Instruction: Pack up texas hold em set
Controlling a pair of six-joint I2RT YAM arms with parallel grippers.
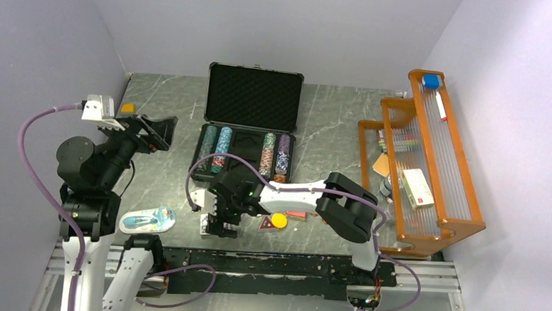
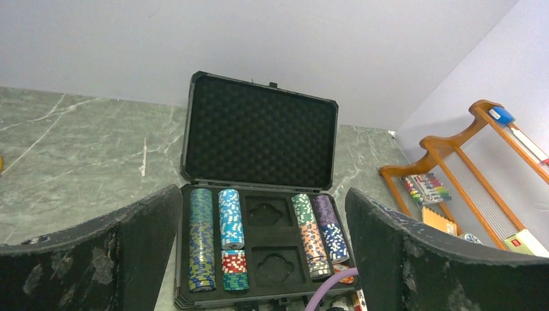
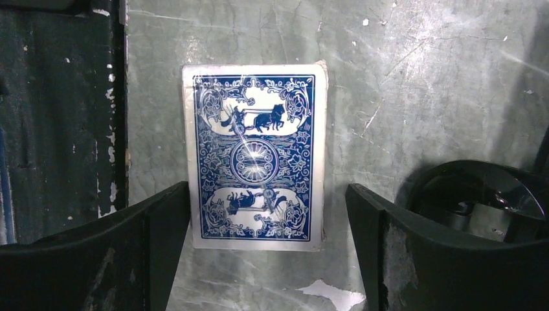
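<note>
Pointing down, right fingers [image 3: 116,259] wide astride blue deck [image 3: 256,155].

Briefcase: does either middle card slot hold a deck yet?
No, the briefcase shows two empty foam recesses between its poker chips.

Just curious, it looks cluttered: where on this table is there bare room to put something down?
Bare tabletop lies between the open case and the orange rack, and left of the case toward the wall. The case's two middle wells are empty. The near edge is crowded: blister pack, blue deck under the right end effector, yellow disc.
</note>
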